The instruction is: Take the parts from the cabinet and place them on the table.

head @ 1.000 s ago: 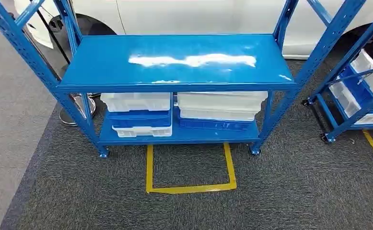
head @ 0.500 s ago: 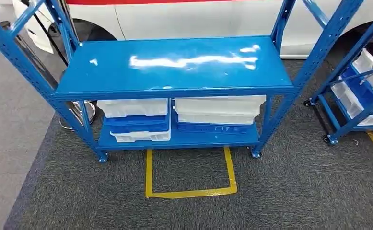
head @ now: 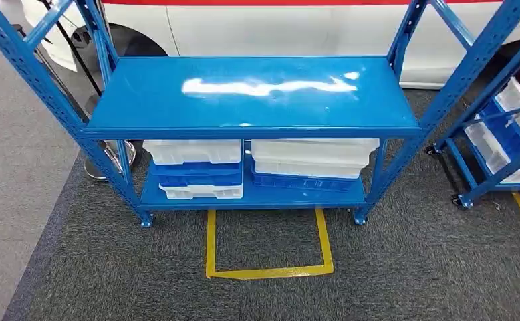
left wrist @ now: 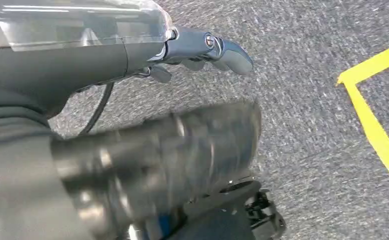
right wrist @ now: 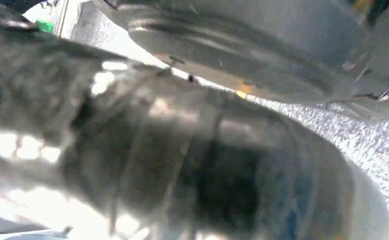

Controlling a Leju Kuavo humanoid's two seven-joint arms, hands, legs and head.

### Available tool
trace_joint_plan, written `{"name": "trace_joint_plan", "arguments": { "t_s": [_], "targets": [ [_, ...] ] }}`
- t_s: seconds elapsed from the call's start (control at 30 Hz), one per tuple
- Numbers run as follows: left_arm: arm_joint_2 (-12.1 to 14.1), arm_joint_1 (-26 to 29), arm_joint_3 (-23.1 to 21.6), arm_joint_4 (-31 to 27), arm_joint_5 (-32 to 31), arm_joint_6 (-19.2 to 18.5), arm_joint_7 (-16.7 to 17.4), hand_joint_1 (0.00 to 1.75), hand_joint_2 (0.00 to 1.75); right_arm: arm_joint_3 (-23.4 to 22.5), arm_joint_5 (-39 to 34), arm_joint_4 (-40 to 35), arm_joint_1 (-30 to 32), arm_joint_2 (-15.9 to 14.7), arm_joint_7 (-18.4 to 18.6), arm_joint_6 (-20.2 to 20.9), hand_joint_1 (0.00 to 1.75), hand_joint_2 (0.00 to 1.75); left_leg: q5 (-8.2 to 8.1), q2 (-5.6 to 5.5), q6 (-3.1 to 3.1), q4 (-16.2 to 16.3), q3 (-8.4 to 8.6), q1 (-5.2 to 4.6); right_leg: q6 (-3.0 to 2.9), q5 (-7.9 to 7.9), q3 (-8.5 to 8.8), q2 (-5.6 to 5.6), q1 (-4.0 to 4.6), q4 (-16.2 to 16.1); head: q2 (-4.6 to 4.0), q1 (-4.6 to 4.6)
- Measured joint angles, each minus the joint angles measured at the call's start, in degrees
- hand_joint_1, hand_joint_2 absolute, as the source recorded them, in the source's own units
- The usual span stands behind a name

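- Straight ahead in the head view stands a blue metal cabinet [head: 250, 93] of open shelves, its glossy upper shelf bare and catching a streak of white glare.
- On the lower shelf of that cabinet sit stacked bins: a left stack [head: 194, 168] of white and blue bins, and just beside it a wider right stack [head: 311, 160], white bins over a blue one. What the bins contain cannot be made out, so the parts themselves cannot be told from here.
- On the dark grey carpet [head: 391, 267] before the cabinet, yellow tape [head: 269, 271] marks three sides of a rectangle, open toward the cabinet's feet.
- Behind the cabinet is the white body of a car [head: 277, 30], with a dark wheel arch to the left.
- At the right edge stands a second blue rack [head: 504, 134] on castors, holding white and blue bins at a slant.
- In the left wrist view, the left robot hand [left wrist: 197, 50] hangs above the carpet near a strip of yellow tape; it grasps nothing, though whether its fingers are spread or curled cannot be told.
- In the right wrist view, the right robot hand [right wrist: 192, 165] is a dark blur close to the lens; its state cannot be told.
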Motion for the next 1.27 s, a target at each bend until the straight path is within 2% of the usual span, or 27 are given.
{"name": "trace_joint_plan", "arguments": {
  "t_s": [0.1,0.17,0.2,0.23,0.27,0.3,0.33,0.43,0.47,0.5,0.53,0.57,0.63,0.77,0.87,0.9,1.2,1.27],
  "targets": [
    [0.0,0.0,0.0,0.0,0.0,0.0,0.0,0.00,1.75,0.0,0.0,0.0,0.0,0.0,0.0,0.0,0.00,0.00,0.00,0.00,0.00,0.0,0.00,0.00,0.00,0.00,0.00,0.00,0.00,0.0,0.00,0.00],
    [0.0,0.0,0.0,0.0,-0.1,0.1,0.0,0.00,1.75,0.0,0.0,0.0,0.0,0.0,0.1,0.0,0.00,0.00,-0.02,0.01,0.02,0.0,0.01,-0.04,0.05,-0.83,-0.84,0.00,-0.02,1.7,0.00,0.02],
    [0.0,0.0,0.0,0.0,-0.2,0.5,0.2,0.00,1.75,-0.1,0.0,0.0,0.0,0.0,0.5,-0.2,0.00,0.00,-0.12,0.07,0.17,0.0,0.00,-0.19,0.19,-3.29,-4.42,0.00,-0.03,8.5,0.00,0.00],
    [0.0,0.1,0.0,0.0,-0.2,0.6,0.3,0.00,1.75,-0.2,0.0,0.0,0.1,0.0,0.6,-0.3,0.00,0.00,-0.15,0.06,0.20,0.1,0.02,-0.21,0.19,-3.21,-5.44,-0.01,-0.04,10.1,0.00,-0.02],
    [-0.1,0.1,0.0,0.0,-0.2,0.7,0.2,0.00,1.75,-0.5,0.0,0.0,0.1,0.0,0.8,-0.7,0.00,1.75,-0.55,-0.15,-0.18,0.5,0.38,-0.19,-0.16,5.62,-0.29,-0.01,-0.04,-2.5,0.00,0.00],
    [-0.2,0.1,0.0,0.0,-0.2,0.8,0.3,0.00,1.75,-0.5,0.1,0.0,0.1,0.0,0.8,-0.7,0.00,1.75,-0.75,-0.14,-0.39,0.8,0.24,-0.27,-0.39,6.23,0.98,0.00,0.01,-6.0,0.00,0.02],
    [-0.2,0.0,0.0,0.0,-0.2,0.9,0.3,0.00,1.75,-0.5,0.3,0.0,0.0,0.0,0.7,-0.8,0.00,1.75,-1.06,-0.17,-0.77,1.3,-0.02,-0.63,-0.58,6.05,1.07,0.03,0.28,-6.6,0.00,-0.09],
    [-0.2,0.0,0.0,0.0,-0.1,1.1,0.2,0.00,1.75,-0.5,1.0,0.0,0.1,0.1,0.4,-0.9,0.00,1.75,-0.85,-0.13,-1.54,0.9,0.13,-0.49,-1.31,6.21,0.88,0.10,0.41,-6.6,0.00,-0.07],
    [-0.2,0.0,0.0,0.0,-0.1,1.1,0.2,0.00,1.75,-0.5,1.0,0.0,0.1,0.1,0.2,-0.8,0.00,1.75,-0.81,-0.12,-1.82,0.7,0.28,-0.63,-1.80,6.68,1.47,0.13,-0.06,-7.4,0.00,-0.09],
    [-0.2,0.0,0.0,0.0,-0.1,1.1,0.2,0.00,1.75,-0.5,0.9,0.0,0.1,0.1,-0.2,-0.7,0.00,1.75,-0.38,-0.13,0.22,0.0,0.42,-0.60,-1.39,6.74,1.65,0.14,0.14,-7.7,0.00,-0.11],
    [-0.2,0.0,0.0,0.0,-0.1,1.1,0.1,0.00,1.75,-0.5,0.8,0.0,0.1,0.1,-0.4,-0.7,0.00,1.75,-1.06,-0.19,1.90,0.1,0.41,-0.69,-1.44,6.77,1.58,0.17,0.11,-7.7,0.00,-0.31],
    [-0.2,0.0,0.0,0.0,-0.1,1.1,0.1,0.00,1.75,-0.5,0.7,0.0,0.1,0.2,-0.4,-0.8,0.00,1.75,-0.93,-0.15,2.44,0.1,0.47,-0.85,-1.49,6.74,1.65,0.20,0.17,-7.7,0.00,-0.24],
    [-0.2,0.0,0.0,0.0,-0.1,1.2,0.0,0.00,1.75,-0.5,0.7,0.0,0.1,0.2,-0.2,-0.9,0.00,1.75,-0.80,-0.15,2.13,0.0,0.60,-0.80,-1.67,6.61,1.75,0.19,0.30,-7.7,0.00,-0.26],
    [-0.2,0.0,0.0,0.0,-0.1,1.2,0.0,0.00,1.75,-0.6,0.7,0.0,0.0,0.2,-0.2,-1.0,0.00,1.75,-0.61,-0.15,1.07,-0.1,0.74,-0.62,-1.91,6.48,1.69,0.19,0.53,-7.5,0.00,-0.26],
    [-0.2,0.0,0.0,0.0,-0.1,1.1,-0.2,0.00,1.75,-0.8,0.7,-0.1,-0.1,0.2,-0.1,-1.1,0.00,1.75,-0.61,-0.15,-0.69,-0.1,0.92,-0.35,-2.06,6.37,1.64,0.20,0.71,-7.4,0.00,-0.24],
    [-0.2,0.0,0.0,0.0,-0.1,1.0,-0.3,0.00,1.75,-0.9,0.7,-0.1,-0.2,0.1,0.2,-1.2,0.00,1.75,-0.63,-0.15,-1.00,-0.1,0.92,-0.30,-2.08,6.36,1.63,0.20,0.74,-7.4,0.00,-0.26],
    [-0.2,0.1,-0.5,0.0,-0.7,0.5,-0.4,0.00,1.75,-1.0,1.0,-0.5,-0.9,0.0,0.3,-0.5,0.00,1.75,-0.84,-0.14,-1.45,0.0,0.90,-0.28,-2.04,6.32,1.70,0.20,0.67,-7.4,0.00,-0.26],
    [0.0,0.4,-2.1,0.0,0.8,0.1,-0.1,0.00,1.75,0.0,-0.3,-0.6,-0.7,-0.3,0.1,-0.1,0.00,1.75,-0.84,-0.14,-1.45,0.0,0.90,-0.28,-2.03,6.32,1.72,0.20,0.63,-7.4,0.00,-0.26]
  ]
}}
